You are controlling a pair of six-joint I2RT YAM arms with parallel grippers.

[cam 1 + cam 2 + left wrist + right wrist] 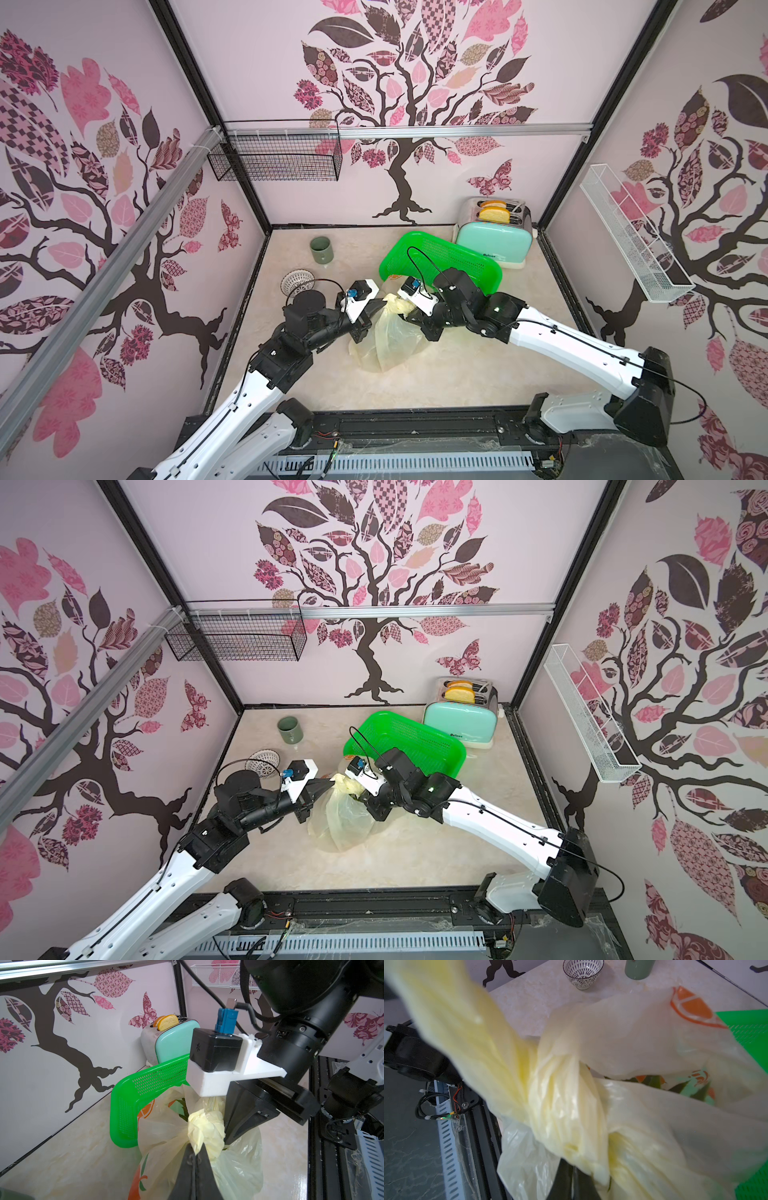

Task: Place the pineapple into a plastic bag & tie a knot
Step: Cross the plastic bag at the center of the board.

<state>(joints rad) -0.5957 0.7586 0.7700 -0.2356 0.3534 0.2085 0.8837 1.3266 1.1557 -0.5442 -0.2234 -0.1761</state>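
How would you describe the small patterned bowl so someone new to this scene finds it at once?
Find the mint toaster in the far right corner, then look across to the left side. A green mug stands there; just nearer the viewer sits the bowl. It alone is white with dark petal marks.

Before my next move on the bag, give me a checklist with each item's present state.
1. Left claw shut on plastic bag film beside the knot: ok.
2. Right claw shut on bag film at the knot: ok.
3. Knot formed as a lump: ok. Tight enough: cannot tell.
4. Pineapple inside the bag: ok, green leaves show through a gap.
5. Bag clear of the green basket: cannot tell.
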